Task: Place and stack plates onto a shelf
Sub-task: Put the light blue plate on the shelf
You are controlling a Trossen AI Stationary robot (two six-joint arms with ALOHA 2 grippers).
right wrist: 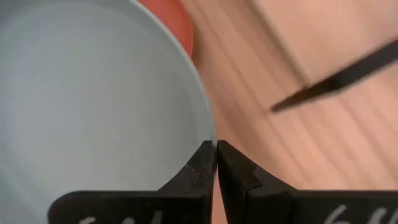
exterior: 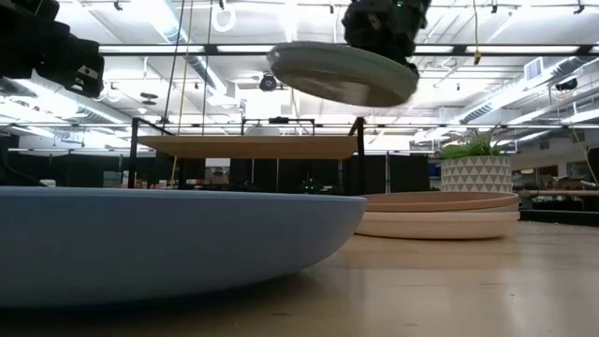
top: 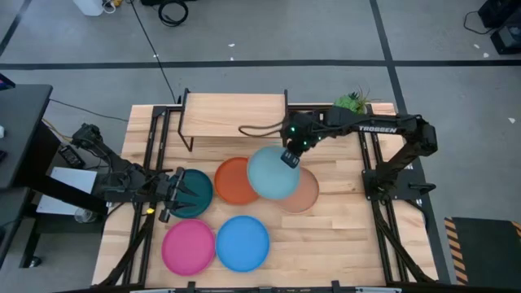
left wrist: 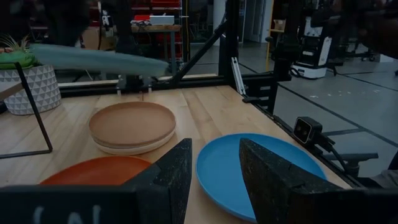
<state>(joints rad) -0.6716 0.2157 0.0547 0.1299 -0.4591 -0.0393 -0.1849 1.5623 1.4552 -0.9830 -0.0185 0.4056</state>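
Above tabletop (top: pixel 342 236) — pale teal plate (top: pixel 273 172) pinched, right end effector (top: pixel 291 158).

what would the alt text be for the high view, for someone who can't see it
Seen from above, the right gripper holds a pale teal plate by its rim above the wooden table, near an empty shelf. Orange, dark teal, pink, blue and tan plates lie below; the left gripper waits by the dark teal one.
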